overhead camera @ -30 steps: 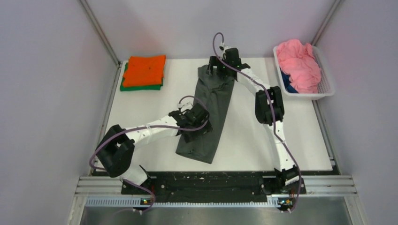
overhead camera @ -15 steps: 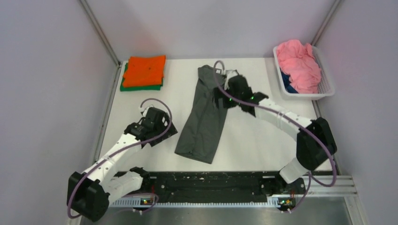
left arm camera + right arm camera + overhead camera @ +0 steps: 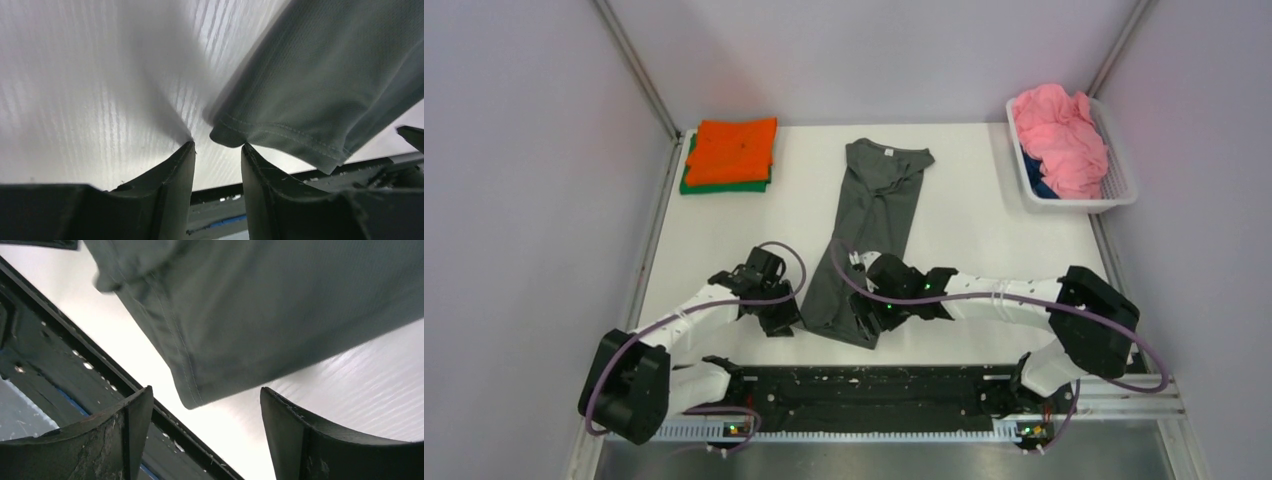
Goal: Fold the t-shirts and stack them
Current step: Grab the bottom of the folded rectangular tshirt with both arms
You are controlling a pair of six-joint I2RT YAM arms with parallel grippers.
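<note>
Your dark grey t-shirt (image 3: pixel 874 225) lies flat on the white table (image 3: pixel 1004 260), folded into a long narrow strip that slants from the far middle toward the near edge. Its collar, with the small white neck label (image 3: pixel 887 152), is at the far end. Up close the cloth is a fine, matte knit, and a double row of stitching runs along the hem.

Your left gripper (image 3: pixel 784 318) is low at the strip's near left corner. Its dark, wedge-shaped fingers (image 3: pixel 175 170) stand a little apart, and the rounded hem corner sits just off their tips with nothing pinched. Under them the tabletop shows faint ribbed lines.

Your right gripper (image 3: pixel 861 315) is at the near right corner. Its jaws are spread wide and the stitched hem corner hangs over the gap, so there is no clamp there either.

At far left the orange t-shirt (image 3: pixel 734 150) is folded square on top of the green t-shirt (image 3: pixel 724 186), which shows as a thin rim. At far right the slotted white basket (image 3: pixel 1126 172) holds the crumpled pink t-shirt (image 3: pixel 1059 135), with a bit of the blue t-shirt (image 3: pixel 1036 184) under it.
</note>
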